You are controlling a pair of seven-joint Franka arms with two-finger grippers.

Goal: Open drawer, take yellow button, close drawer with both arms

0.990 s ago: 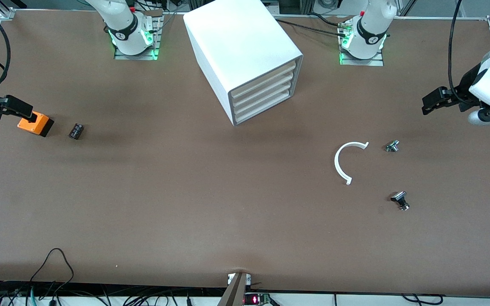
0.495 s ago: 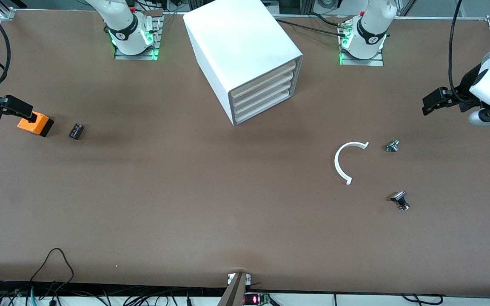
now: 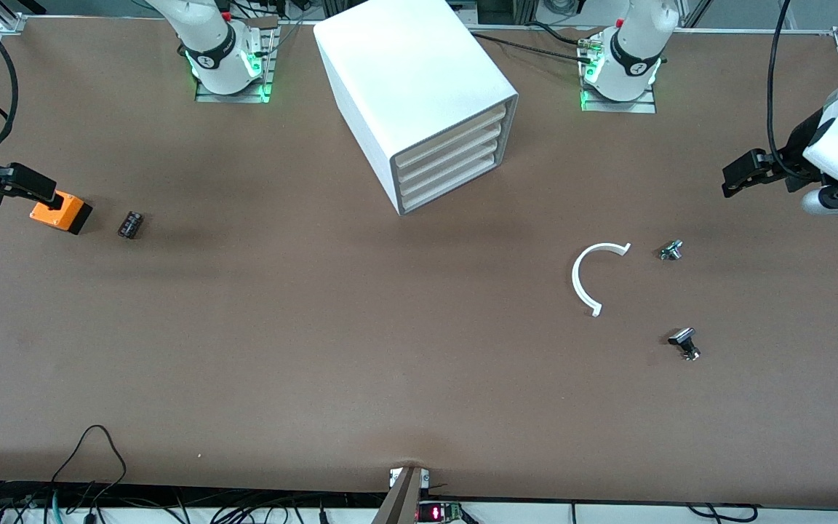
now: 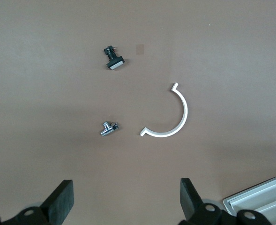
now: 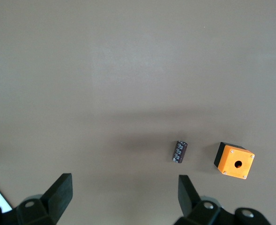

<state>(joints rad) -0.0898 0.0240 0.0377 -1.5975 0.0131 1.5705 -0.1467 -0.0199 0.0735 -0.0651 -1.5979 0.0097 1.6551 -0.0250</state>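
At opposite table ends, left tool (image 3: 730,182) and right tool (image 3: 44,195) hang open, drawer (image 3: 450,135) shut.

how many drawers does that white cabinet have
4, stacked in the cabinet front: the top drawer, then three beneath it. All appear shut.

A high front camera faces my two bases across the table (image 3: 317,349). My left wrist camera looks straight down on the white half-ring (image 4: 170,115), also seen in the front view (image 3: 585,280). My right wrist camera looks down on the orange box (image 5: 234,161), shared likewise (image 3: 61,212).
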